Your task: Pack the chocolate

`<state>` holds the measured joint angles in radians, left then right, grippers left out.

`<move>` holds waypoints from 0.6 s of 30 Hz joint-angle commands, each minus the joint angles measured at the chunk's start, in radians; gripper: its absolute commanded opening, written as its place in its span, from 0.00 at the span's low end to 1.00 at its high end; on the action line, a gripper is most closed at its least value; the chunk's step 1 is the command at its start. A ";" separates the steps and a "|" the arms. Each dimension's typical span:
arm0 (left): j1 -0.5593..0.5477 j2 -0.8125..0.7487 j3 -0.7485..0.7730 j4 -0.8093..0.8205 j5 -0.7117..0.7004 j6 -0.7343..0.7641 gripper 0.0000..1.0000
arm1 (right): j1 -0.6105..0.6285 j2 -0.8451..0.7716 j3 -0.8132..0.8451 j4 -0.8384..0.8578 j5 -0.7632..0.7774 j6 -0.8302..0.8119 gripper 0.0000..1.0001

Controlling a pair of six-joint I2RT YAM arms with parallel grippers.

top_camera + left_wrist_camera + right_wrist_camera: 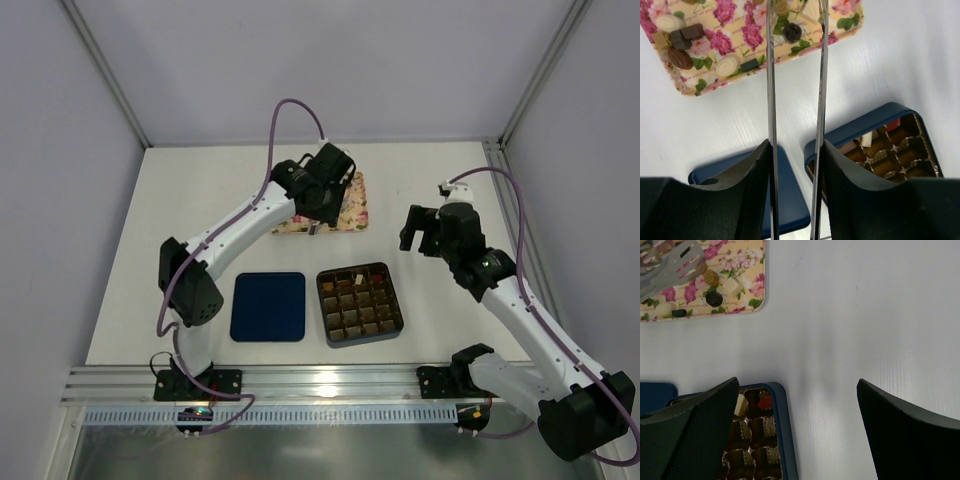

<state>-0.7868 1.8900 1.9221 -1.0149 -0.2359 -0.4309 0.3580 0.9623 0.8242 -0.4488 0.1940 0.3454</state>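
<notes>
Several small chocolates [680, 42], dark, tan and whitish, lie on the floral tray [350, 215], also seen in the right wrist view [714, 298]. My left gripper [796, 150] is shut on a pair of metal tongs [771, 75]. It holds them over the tray's near edge [322, 200]. The blades stand apart, and their slotted ends [670, 265] hang over the chocolates. The dark blue box of cells [359, 303] holds a whitish piece [741, 404], a red piece [765, 401] and brown ones. My right gripper [418, 228] is open and empty, above the table right of the box [797, 405].
The box's dark blue lid [268, 307] lies flat left of the box, also in the left wrist view [790, 200]. A metal rail [330, 380] runs along the table's near edge. Walls close in the back and sides.
</notes>
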 commanded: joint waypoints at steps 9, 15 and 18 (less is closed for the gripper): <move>0.024 0.070 0.031 -0.014 0.010 0.049 0.44 | -0.004 -0.004 0.000 0.055 -0.021 -0.005 1.00; 0.024 0.081 0.037 0.015 0.047 0.066 0.44 | -0.004 -0.005 -0.002 0.055 -0.022 -0.005 1.00; 0.024 0.106 0.052 0.010 0.055 0.072 0.44 | -0.004 -0.005 -0.003 0.055 -0.022 -0.005 1.00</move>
<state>-0.7689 1.9800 1.9270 -1.0294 -0.2012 -0.3824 0.3576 0.9627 0.8207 -0.4332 0.1749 0.3454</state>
